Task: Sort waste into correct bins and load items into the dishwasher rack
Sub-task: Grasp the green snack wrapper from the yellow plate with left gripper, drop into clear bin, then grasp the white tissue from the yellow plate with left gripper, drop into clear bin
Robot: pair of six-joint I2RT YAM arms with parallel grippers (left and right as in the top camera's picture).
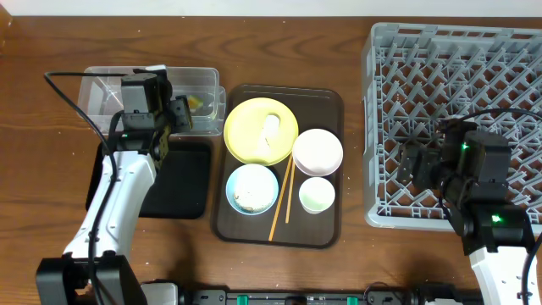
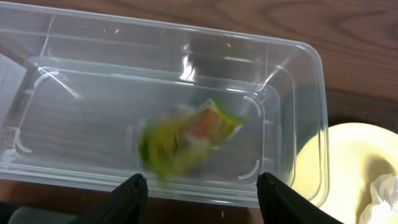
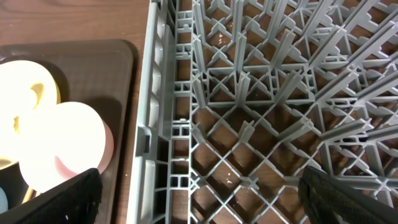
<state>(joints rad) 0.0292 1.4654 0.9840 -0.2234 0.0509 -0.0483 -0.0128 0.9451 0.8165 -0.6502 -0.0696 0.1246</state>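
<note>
Left gripper (image 2: 204, 198): fingers spread apart, gripping nothing, poised over the clear bin (image 2: 298, 93).
Wrapper (image 2: 186, 137): yellow-green, blurred, inside the clear bin.
Tray (image 1: 330, 229): carries a yellow plate (image 1: 246, 127) with a tissue (image 1: 271, 127), pink bowl (image 1: 318, 151), blue bowl (image 1: 251, 188), green cup (image 1: 317, 196) and chopsticks (image 1: 282, 199).
Right gripper (image 3: 205, 199): fingers wide apart, unloaded, above the dishwasher rack (image 3: 249, 93) near its left wall.

Seen from above, a brown tray (image 1: 326, 100) sits at centre, holding a yellow plate (image 1: 246, 140) with a crumpled tissue (image 1: 271, 127), a pale pink bowl (image 1: 318, 151), a blue bowl (image 1: 252, 188), a green cup (image 1: 317, 196) and chopsticks (image 1: 282, 199). A clear bin (image 1: 102, 85) lies left and a grey dishwasher rack (image 1: 457, 51) lies right.
</note>
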